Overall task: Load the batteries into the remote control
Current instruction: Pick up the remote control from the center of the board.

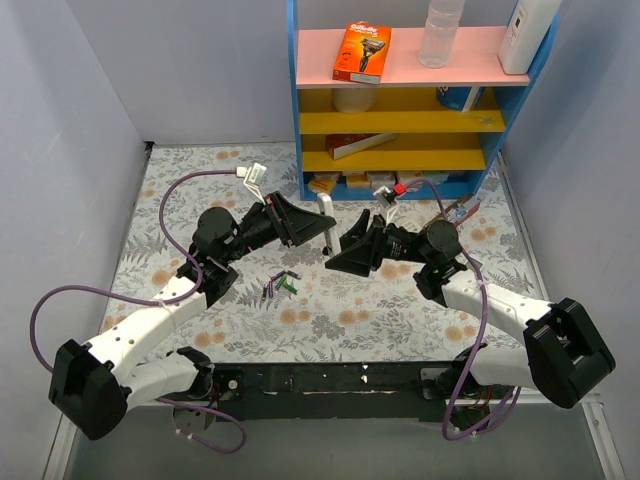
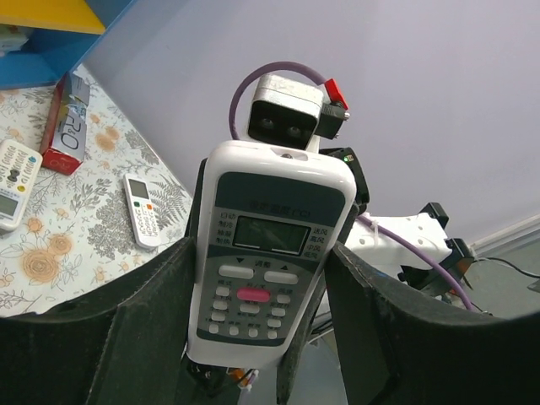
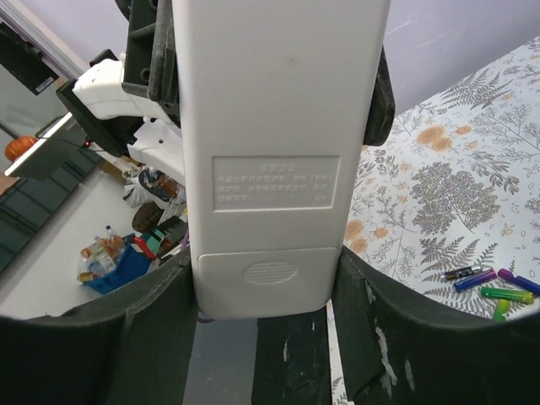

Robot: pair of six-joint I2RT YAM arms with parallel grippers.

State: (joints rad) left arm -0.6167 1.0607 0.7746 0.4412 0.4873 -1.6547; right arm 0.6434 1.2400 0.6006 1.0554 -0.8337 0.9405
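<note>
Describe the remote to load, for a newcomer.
On the floral table, the two arms' black fingers meet mid-table. Clamped between them is the slim white rectangular remote with grey buttons; the other white remotes lie loose on the cloth.

This is a robot lab's test cell. Two arms (image 1: pixel 150 335) are bolted to a black rail (image 1: pixel 330 378) at the near edge of a desk (image 1: pixel 330 320) dressed in floral cloth. Plain lavender panels (image 1: pixel 60 150) box the desk in, and purple cables (image 1: pixel 200 175) loop loose over it. Beyond the left gripper (image 1: pixel 308 225) and the right gripper (image 1: pixel 340 255) stands a brightly painted shelf unit (image 1: pixel 460 72), stocked like props with a razor box (image 1: pixel 361 52) and a clear bottle (image 1: pixel 440 35). In the right wrist view, left of that gripper and past the desk's edge, a bare floor holds a blue basket (image 3: pixel 114 270) of clutter.
</note>
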